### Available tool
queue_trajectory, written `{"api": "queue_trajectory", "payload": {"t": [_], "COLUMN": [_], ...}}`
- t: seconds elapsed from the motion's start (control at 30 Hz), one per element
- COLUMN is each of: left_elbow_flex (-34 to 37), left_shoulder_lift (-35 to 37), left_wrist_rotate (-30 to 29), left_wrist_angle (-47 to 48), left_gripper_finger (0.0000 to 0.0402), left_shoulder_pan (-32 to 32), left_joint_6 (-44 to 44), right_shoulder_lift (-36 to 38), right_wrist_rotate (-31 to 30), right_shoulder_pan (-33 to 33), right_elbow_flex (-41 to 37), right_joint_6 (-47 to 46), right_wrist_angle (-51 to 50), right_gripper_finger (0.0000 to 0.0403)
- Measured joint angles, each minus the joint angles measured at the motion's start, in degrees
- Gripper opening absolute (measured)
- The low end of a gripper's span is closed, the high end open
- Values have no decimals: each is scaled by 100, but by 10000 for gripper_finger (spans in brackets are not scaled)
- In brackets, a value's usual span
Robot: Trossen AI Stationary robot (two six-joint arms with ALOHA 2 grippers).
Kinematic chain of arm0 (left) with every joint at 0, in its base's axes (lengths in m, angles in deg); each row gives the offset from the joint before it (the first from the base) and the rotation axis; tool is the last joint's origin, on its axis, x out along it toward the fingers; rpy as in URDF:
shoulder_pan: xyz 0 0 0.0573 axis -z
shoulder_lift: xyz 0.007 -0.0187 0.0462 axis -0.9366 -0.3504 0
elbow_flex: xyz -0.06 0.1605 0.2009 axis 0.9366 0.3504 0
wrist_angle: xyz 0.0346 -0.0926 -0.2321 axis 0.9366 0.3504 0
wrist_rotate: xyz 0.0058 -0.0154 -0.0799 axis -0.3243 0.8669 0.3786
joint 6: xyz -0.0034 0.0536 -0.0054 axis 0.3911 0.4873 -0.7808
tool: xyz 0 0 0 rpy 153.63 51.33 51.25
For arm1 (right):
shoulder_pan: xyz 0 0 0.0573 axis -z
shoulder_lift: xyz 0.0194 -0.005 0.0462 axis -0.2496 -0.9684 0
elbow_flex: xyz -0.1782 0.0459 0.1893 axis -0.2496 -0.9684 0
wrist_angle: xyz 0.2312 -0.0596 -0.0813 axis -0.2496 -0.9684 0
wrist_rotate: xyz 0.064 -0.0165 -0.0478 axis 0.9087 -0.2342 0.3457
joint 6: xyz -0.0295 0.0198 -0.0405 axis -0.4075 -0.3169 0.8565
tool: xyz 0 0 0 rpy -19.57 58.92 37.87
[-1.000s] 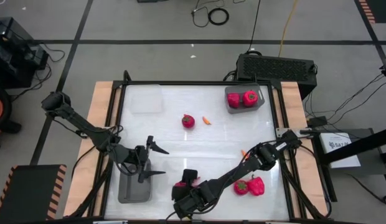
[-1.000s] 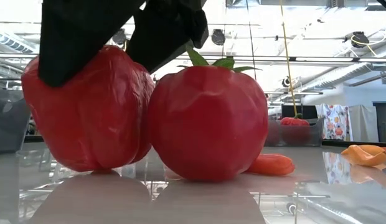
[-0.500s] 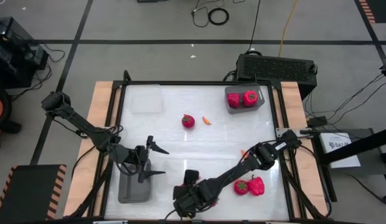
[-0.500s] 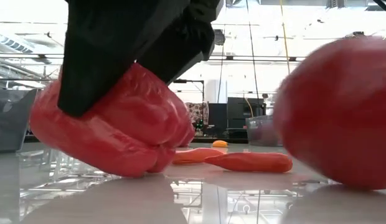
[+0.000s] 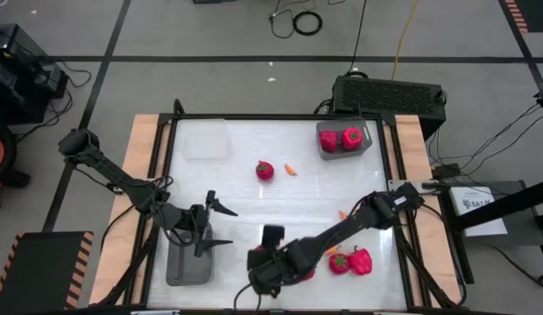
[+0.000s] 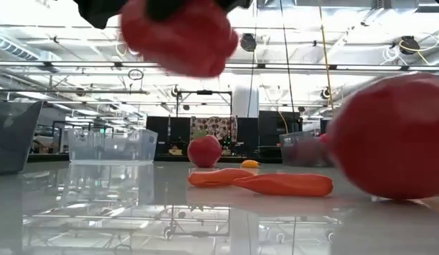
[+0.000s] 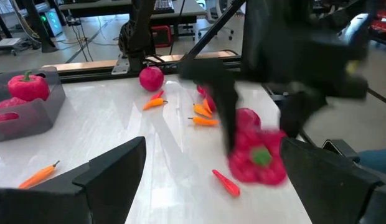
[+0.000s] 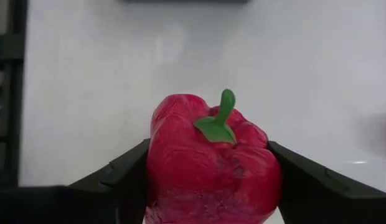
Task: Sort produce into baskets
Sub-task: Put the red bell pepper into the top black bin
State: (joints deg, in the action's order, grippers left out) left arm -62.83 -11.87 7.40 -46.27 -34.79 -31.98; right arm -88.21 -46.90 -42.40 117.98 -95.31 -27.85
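- Your right gripper (image 8: 208,186) is clamped on a red bell pepper (image 8: 211,165), one finger on each flank and the green stem pointing away from the wrist; pinching the wide body is probably what keeps the lumpy shape from rolling out.
- The low view shows that pepper (image 6: 178,34) clear of the table, so you carry it above the small chilli pieces (image 6: 262,183) instead of dragging it through them.
- In the high view this gripper (image 5: 270,262) sits at about six o'clock on the table.
- Two more red pieces (image 5: 350,261) lie just beside its arm, toward five o'clock, not yet sorted.
- The grey basket at one o'clock (image 5: 370,138) already holds two red pieces, so it looks like the bin for this kind.
- The clear basket (image 5: 207,138) is at eleven o'clock.
- A round red fruit (image 5: 265,170) and an orange chilli (image 5: 291,169) lie near the centre.
- Your left gripper (image 5: 217,226) waits with its fingers spread wide, holding nothing, at about eight o'clock, just beside the second grey basket (image 5: 189,267), seemingly parked out of the right arm's way.
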Motion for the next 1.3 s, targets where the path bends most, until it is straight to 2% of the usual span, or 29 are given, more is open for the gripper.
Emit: {"api": "queue_trajectory", "payload": {"t": [0.17, 0.33, 0.5, 0.63, 0.77, 0.9, 1.0, 1.07, 1.13, 1.3], "left_elbow_flex": [2, 2, 2, 2, 2, 2, 2, 2, 2, 2], "left_shoulder_lift": [0, 0, 2, 2, 0, 0, 0, 2, 0, 0], "left_wrist_rotate": [-62, -69, -72, -72, -73, -76, -102, -109, -121, -397], "left_wrist_angle": [48, 41, 35, 5, 92, 229, 276, 276, 278, 292], "left_gripper_finger": [374, 374, 374, 374, 374, 374, 374, 374, 374, 374], "left_shoulder_pan": [2, 4, 4, 4, 4, -4, -12, -11, -17, -28], "left_joint_6": [-4, -5, -4, -28, -55, -130, -157, -155, -154, -152], "right_shoulder_lift": [765, 1494, 2250, 2972, 3854, 4577, 4854, 4868, 4809, 4705], "right_wrist_rotate": [-1041, -1859, -1973, -2007, -2039, -2023, -1601, -1286, -1153, -1053], "right_shoulder_pan": [286, 933, 1950, 2822, 3693, 4555, 5134, 5456, 5729, 6165], "right_elbow_flex": [4, 7, -402, -1551, -3257, -5045, -6092, -6615, -6985, -7352], "right_joint_6": [124, -349, -348, -451, -532, -466, -182, 98, 192, 180], "right_wrist_angle": [-1187, -2534, -2489, -2367, -1508, 281, 1832, 2811, 3377, 3640], "right_gripper_finger": [262, 265, 266, 267, 267, 267, 267, 267, 267, 267]}}
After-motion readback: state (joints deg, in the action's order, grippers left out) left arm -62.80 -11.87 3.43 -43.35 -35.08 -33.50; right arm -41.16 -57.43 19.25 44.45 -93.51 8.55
